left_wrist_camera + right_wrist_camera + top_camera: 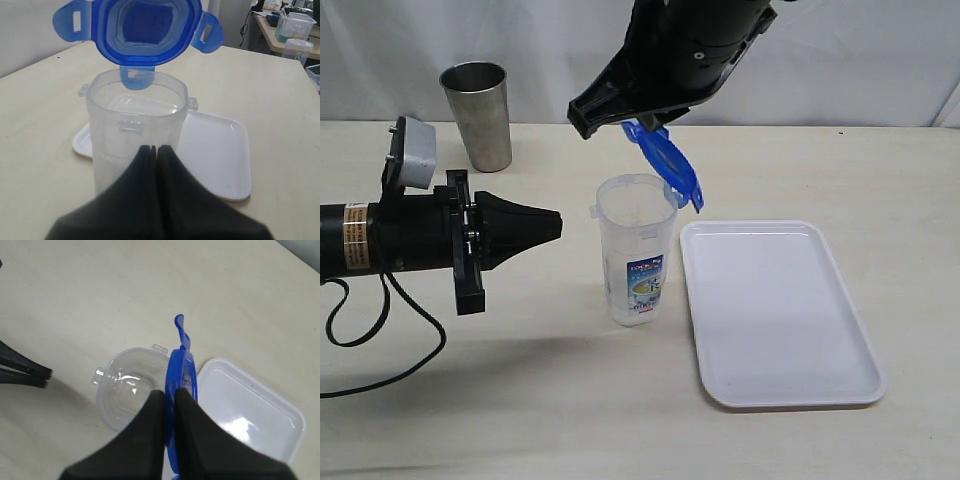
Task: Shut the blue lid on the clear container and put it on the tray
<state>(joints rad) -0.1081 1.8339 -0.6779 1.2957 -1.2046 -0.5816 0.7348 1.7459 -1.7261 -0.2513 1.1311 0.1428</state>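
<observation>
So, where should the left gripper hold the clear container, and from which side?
Likely the mid wall of the clear container, above its label, coming level from the left, where the shut left gripper points. It stands upright and narrow; the blue lid in the right gripper hangs over its mouth, and the tray lies on its right.
</observation>
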